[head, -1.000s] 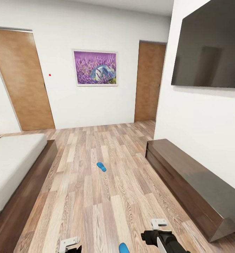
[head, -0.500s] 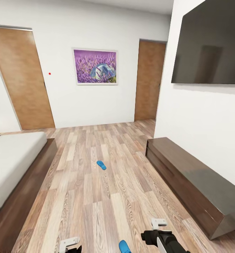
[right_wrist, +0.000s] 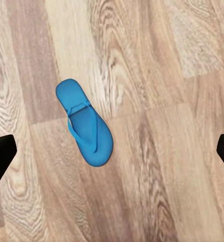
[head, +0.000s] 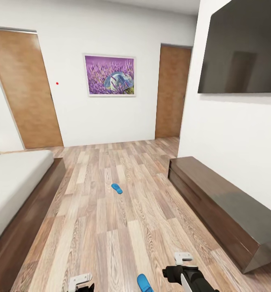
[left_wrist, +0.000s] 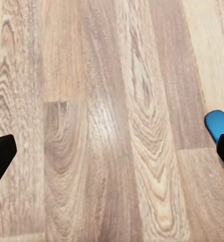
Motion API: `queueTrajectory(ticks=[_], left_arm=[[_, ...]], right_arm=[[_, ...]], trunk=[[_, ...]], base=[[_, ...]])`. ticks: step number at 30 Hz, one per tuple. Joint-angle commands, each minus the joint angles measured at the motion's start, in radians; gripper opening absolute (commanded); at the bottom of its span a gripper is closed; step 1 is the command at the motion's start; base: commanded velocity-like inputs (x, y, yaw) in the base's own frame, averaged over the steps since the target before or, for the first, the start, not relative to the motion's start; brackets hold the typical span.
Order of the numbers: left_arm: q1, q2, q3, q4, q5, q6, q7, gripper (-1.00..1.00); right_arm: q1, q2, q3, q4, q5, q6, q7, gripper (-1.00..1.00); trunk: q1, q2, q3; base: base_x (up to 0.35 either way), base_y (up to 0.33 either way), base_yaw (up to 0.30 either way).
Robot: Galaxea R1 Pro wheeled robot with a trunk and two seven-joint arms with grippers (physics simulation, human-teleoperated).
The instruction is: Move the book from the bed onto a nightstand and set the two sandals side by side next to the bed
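We're at the sandal step: both pincers spread wide, empty; next, lower the right pincer (right_wrist: 112, 151) onto the near sandal (right_wrist: 85, 122).

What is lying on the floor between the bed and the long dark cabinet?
In the head view, two blue sandals lie on the wood floor between the bed and the long cabinet. The rest of that stretch is bare planks.

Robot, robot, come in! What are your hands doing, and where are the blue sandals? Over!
Both jaws open, holding nothing. Near sandal flat on the floor under the right gripper. Far sandal mid-floor, apart from the bed. Nothing between them.
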Motion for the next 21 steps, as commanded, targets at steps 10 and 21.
queueTrajectory(ticks=[10, 21], left_arm=[[0.0, 0.0, 0.001, -0.001, 0.006, 0.001, 0.001, 1.0], [0.0, 0.0, 0.001, -0.001, 0.006, 0.001, 0.001, 1.0]], right_arm=[[0.0, 0.0, 0.001, -0.002, 0.0, 0.006, 0.0, 1.0], [0.0, 0.0, 0.001, -0.002, 0.0, 0.006, 0.0, 1.0]], trunk=[[0.038, -0.071, -0.033], [0.08, -0.148, -0.078]], base=[[0.0, 0.0, 0.022], [0.0, 0.0, 0.184]])
